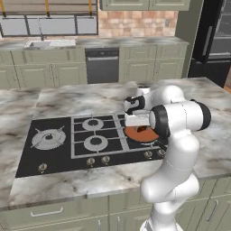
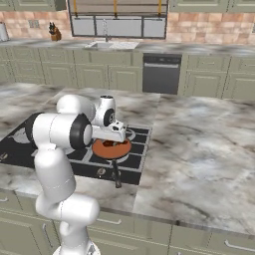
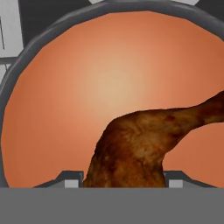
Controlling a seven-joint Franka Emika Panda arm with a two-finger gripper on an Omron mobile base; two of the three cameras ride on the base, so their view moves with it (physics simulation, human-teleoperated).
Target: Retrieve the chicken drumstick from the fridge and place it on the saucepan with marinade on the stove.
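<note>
Over the stove (image 1: 67, 140) on the marble counter (image 1: 67, 97), the pincer (image 3: 124, 186) hangs just above the saucepan with marinade (image 3: 65, 87), and the chicken drumstick (image 3: 135, 148) sits between its two finger tips, with the thin bone end reaching off to one side across the orange-red surface. The hand view suggests the pincer grips the drumstick by its thick end; whether the meat already touches the marinade I cannot tell. From both base views the hand is low over the pan (image 2: 112, 148), whose black handle points toward the front edge of the cooktop. The fridge (image 1: 216, 31) stands well apart at the far side of the room. By my judgement the fetching and carrying are done, and what is left is to let the drumstick go in the pan and lift the hand clear.
</note>
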